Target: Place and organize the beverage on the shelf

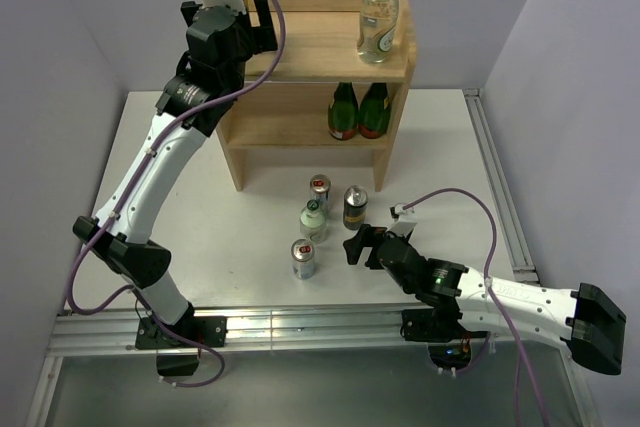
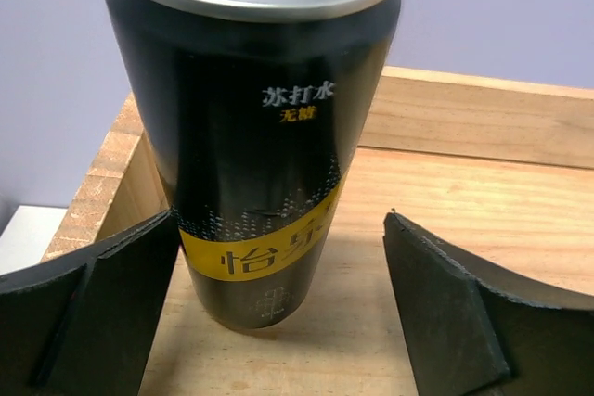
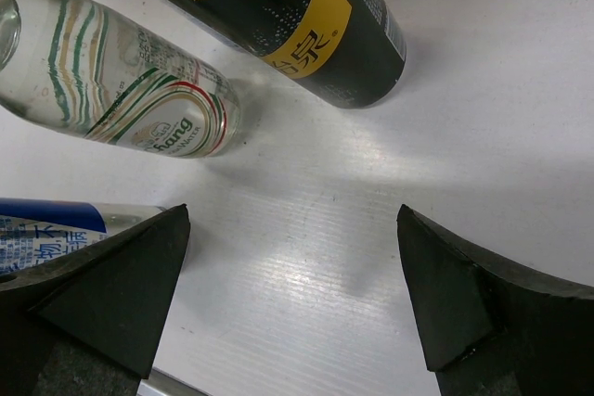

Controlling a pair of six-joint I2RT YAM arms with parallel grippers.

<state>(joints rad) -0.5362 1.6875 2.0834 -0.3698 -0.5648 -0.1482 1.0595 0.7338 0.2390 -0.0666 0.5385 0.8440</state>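
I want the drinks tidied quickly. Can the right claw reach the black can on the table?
Probably yes: the right claw is open, the black can stands just ahead, nothing between them.

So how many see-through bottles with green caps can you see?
2. One clear bottle stands on the shelf's top board, right end. The other bottle stands on the table among the cans. The left arm may hide more.

left arm (image 1: 150, 162) reaching up, extended | left gripper (image 2: 280, 220) jaws parted wide | right arm (image 1: 500, 297) low | right gripper (image 3: 292, 215) jaws parted wide, pointing forward and slightly down
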